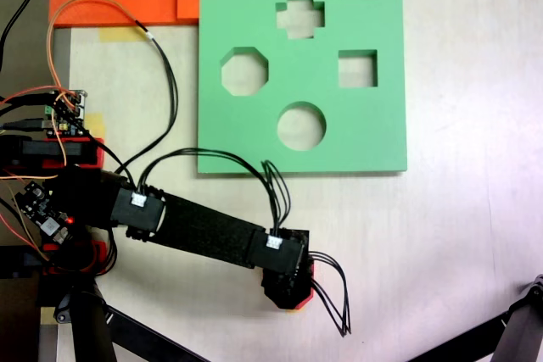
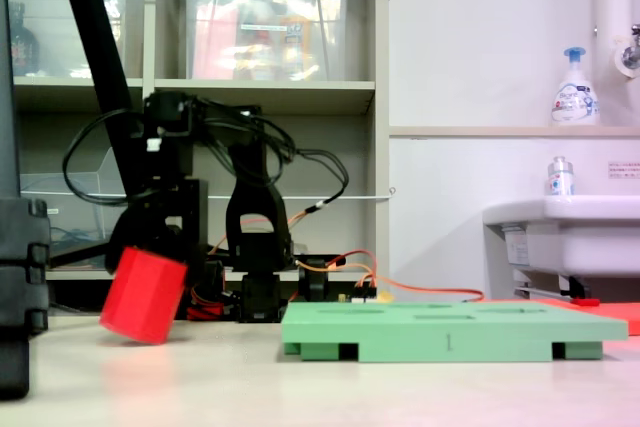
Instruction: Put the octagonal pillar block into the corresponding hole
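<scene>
**Red block tilted at the gripper, still far from its hole**

The red block [image 2: 144, 295] sits tilted under the gripper [image 2: 150, 252], one lower corner near or on the table [image 2: 300, 387]; contact cannot be told. In the first exterior view only a red sliver [image 1: 301, 297] shows beneath the black arm head, well apart from the green board [image 1: 373, 137] and toward the frame's bottom.

Largest first: the table is a pale, smooth, slightly glossy top. The green board is square, matte foam, flat, raised on small feet in the second exterior view, with four cutouts: cross, square, round and the eight-sided hole [image 1: 244, 72] near the first exterior view's left edge of the board. The arm [image 1: 204, 235] is black, boxy links with looping black wires. The block is a small bright red foam prism with flat faces.

The jaws appear closed around the block, judging by the tilt, but the fingertips are hidden, so the hold is not certain.

The step looks like the lift. To do it well: get a firm squeeze without crushing the foam, level the block, carry it over the eight-sided hole, turn it so the faces match, then lower straight.
</scene>
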Motion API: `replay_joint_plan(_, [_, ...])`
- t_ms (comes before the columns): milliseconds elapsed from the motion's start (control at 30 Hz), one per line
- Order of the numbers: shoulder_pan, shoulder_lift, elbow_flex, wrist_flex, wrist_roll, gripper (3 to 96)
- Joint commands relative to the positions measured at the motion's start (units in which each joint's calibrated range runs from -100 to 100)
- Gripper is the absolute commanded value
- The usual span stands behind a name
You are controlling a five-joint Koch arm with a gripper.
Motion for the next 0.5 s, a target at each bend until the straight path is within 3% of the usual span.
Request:
replay_joint_plan(33, [1.95, -6.18, 1.13, -2.45, 3.96, 45.4])
replay_joint_plan(267, [7.52, -22.38, -0.96, -2.45, 7.52, 45.4])
replay_joint_plan(500, [17.73, -32.43, -0.26, -2.45, 16.21, 45.4])
